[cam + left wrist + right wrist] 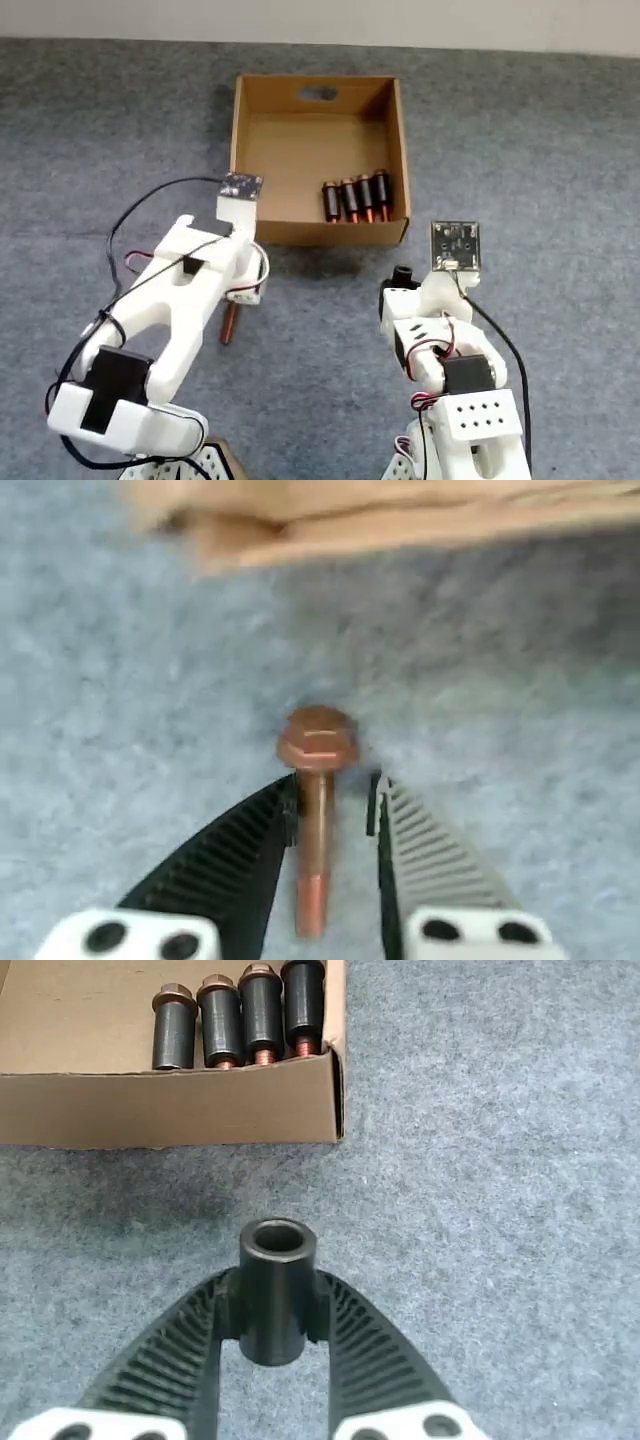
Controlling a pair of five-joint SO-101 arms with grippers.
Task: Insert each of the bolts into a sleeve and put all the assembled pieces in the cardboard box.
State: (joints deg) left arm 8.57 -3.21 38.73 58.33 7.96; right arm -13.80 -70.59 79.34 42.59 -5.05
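A copper bolt (pixel 314 780) lies on the grey carpet (pixel 560 150), its hex head pointing toward the cardboard box (pixel 320 232). My left gripper (pixel 333 785) is open and straddles the bolt's shank; one finger is close against it and the other stands off. From above, the bolt (pixel 229 325) pokes out beneath the left arm. My right gripper (pixel 275 1282) is shut on a black sleeve (pixel 272 1310), whose open bore faces up. In the high view this sleeve (pixel 402 273) sits in front of the box's right corner.
Several assembled bolt-and-sleeve pieces (pixel 355 200) lie side by side in the box's front right corner, also visible as assembled pieces (pixel 240 1015) from the right wrist. The box's left half is bare. Carpet stretches open on both sides.
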